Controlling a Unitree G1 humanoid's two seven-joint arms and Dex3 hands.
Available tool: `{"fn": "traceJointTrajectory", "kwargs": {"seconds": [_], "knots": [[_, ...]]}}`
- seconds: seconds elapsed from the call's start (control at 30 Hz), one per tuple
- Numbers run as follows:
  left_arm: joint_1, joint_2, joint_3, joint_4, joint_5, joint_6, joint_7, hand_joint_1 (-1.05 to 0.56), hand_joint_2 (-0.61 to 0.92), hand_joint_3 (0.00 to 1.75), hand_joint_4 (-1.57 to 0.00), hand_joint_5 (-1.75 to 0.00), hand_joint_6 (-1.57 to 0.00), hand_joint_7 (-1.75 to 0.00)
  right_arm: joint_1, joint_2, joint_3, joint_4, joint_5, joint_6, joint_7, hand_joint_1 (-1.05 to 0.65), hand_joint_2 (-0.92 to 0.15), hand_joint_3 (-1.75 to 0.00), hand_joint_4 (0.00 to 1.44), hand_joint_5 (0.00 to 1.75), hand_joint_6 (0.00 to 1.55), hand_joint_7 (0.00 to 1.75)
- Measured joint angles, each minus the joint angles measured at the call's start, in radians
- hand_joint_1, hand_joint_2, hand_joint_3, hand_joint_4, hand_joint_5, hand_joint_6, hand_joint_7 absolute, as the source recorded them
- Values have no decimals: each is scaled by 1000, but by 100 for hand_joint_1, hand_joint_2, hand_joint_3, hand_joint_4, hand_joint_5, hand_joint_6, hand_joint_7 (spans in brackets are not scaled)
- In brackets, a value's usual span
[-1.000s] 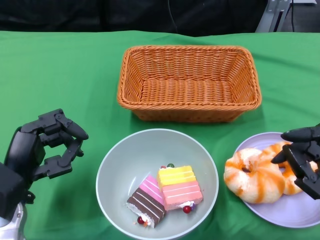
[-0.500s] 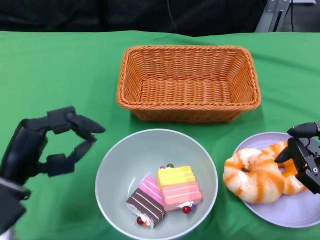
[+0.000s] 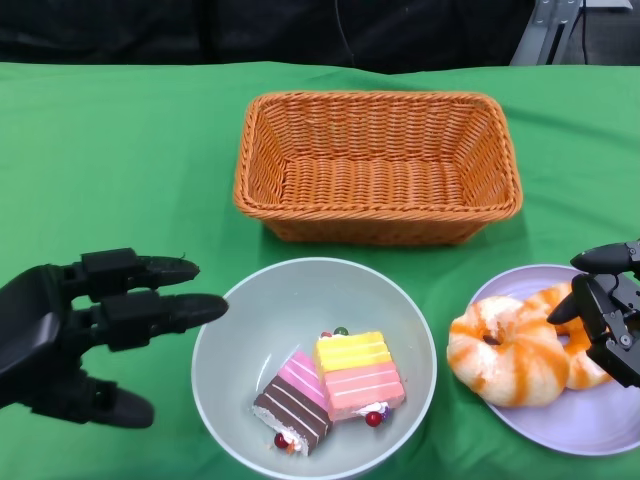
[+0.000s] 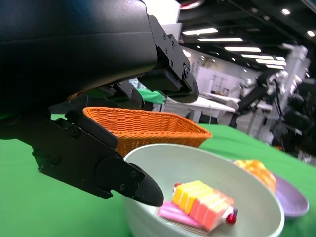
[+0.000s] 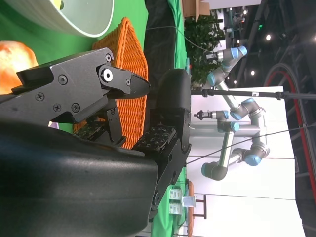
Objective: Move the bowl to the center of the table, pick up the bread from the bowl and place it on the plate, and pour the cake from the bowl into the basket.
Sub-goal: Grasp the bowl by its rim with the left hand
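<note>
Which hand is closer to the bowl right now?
Left. The left hand is open with its fingertips right at the bowl's rim on its left side, not yet gripping it. The right hand hovers over the plate, well off to the bowl's right.

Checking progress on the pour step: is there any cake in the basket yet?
No, the basket holds nothing in the head view, and the cake slices lie in the bowl.

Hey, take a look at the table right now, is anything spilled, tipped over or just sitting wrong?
Nothing stands out. The bowl sits upright with the cake slices inside, the bread lies on the plate, and the basket stands level and empty. No crumbs or spills show on the green cloth.
</note>
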Motion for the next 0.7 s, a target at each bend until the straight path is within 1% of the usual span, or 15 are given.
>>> {"fn": "traceJointTrajectory", "kwargs": {"seconds": [0.07, 0.13, 0.17, 0.23, 0.27, 0.3, 0.37, 0.47, 0.57, 0.63, 0.7], "knots": [[-17, 4, 24, 12, 47, -38, 21, -59, 75, 1, -40, -16, -49, -2, 0, 4, -2, 0, -1, 0, 0, -5, -75, -70, 74, 149, 75, 102], [-21, 4, 32, -2, 91, -52, 76, -55, 77, 1, -48, -21, -55, -4, -1, 13, -3, 1, -3, 0, 0, -5, -75, -70, 74, 149, 75, 102], [-21, 2, 31, -17, 111, -55, 113, -50, 77, 1, -54, -24, -60, -5, -1, 16, -4, 2, -3, 0, 0, -5, -75, -70, 74, 149, 75, 102], [-21, -6, 23, -49, 158, -59, 210, -45, 76, 0, -62, -29, -67, -8, -2, 19, -5, 5, -3, 0, 1, -6, -74, -71, 74, 149, 75, 102], [-21, -8, 13, -61, 187, -60, 259, -42, 72, 0, -68, -32, -73, -10, -3, 20, -5, 7, -4, 0, 1, -7, -73, -71, 74, 149, 75, 102], [-20, -8, 0, -70, 222, -61, 309, -40, 71, 0, -70, -33, -75, -10, -4, 22, -6, 8, -6, 0, 1, -7, -73, -71, 74, 150, 75, 102], [-18, -9, -20, -89, 307, -61, 413, -39, 71, 0, -74, -35, -79, -11, -4, 25, -6, 11, -20, -3, -3, -7, -73, -71, 74, 150, 75, 103], [-17, -10, -26, -113, 466, -60, 587, -40, 73, 1, -77, -36, -83, -11, -4, 33, -6, 13, -27, -3, -4, -6, -74, -72, 74, 150, 75, 103], [-17, -12, -29, -143, 640, -59, 759, -42, 74, 1, -77, -37, -84, -10, -5, 37, -7, 13, -27, -3, -4, -7, -75, -68, 74, 150, 75, 102], [-17, 0, -78, -169, 753, -25, 894, -45, 73, 0, -76, -38, -89, -11, -5, 38, -8, 14, -27, -3, -4, -6, -76, -66, 74, 150, 75, 102], [-18, 28, -164, -190, 854, 42, 1043, -47, 73, 0, -74, -38, -90, -9, -5, 39, -6, 14, -27, -3, -3, -7, -77, -65, 74, 150, 75, 102]]}}
